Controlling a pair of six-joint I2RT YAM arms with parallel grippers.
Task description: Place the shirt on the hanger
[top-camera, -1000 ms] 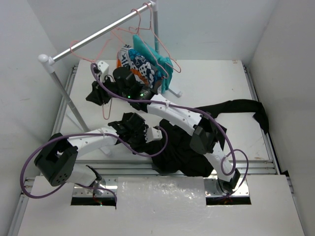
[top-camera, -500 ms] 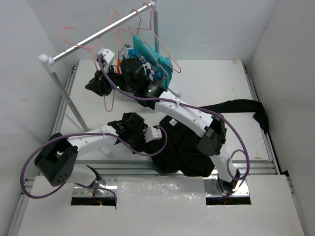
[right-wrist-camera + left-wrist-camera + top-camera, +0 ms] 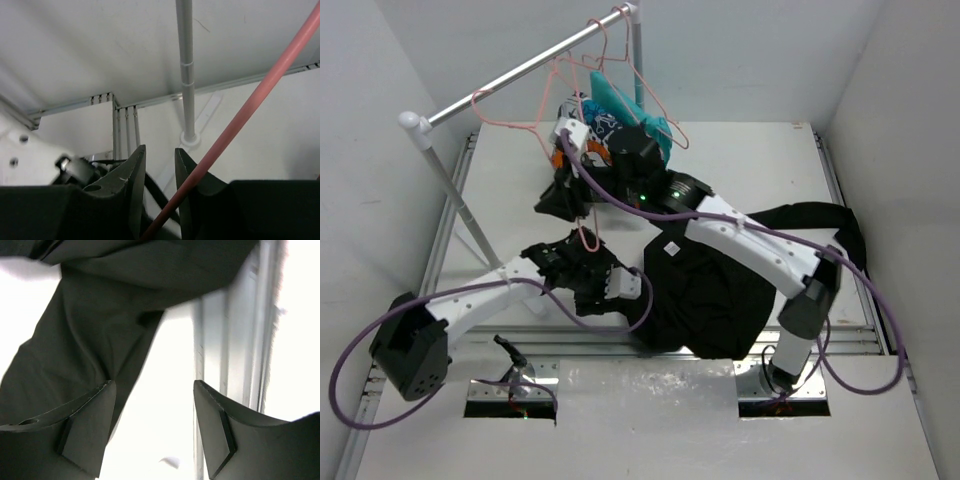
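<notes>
Two grippers we can see: right gripper (image 3: 159, 148) pinched narrow on the thin salmon wire hanger (image 3: 260, 95), far left; left gripper (image 3: 155, 383) spread wide, empty, by the soft black shirt (image 3: 710, 290) crumpled on the bench (image 3: 750, 170).

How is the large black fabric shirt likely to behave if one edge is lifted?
The large black fabric shirt lies crumpled in folds, so it will probably sag and drape rather than hold shape. Its sleeve trails far across the white table, so it would likely drag behind.
</notes>
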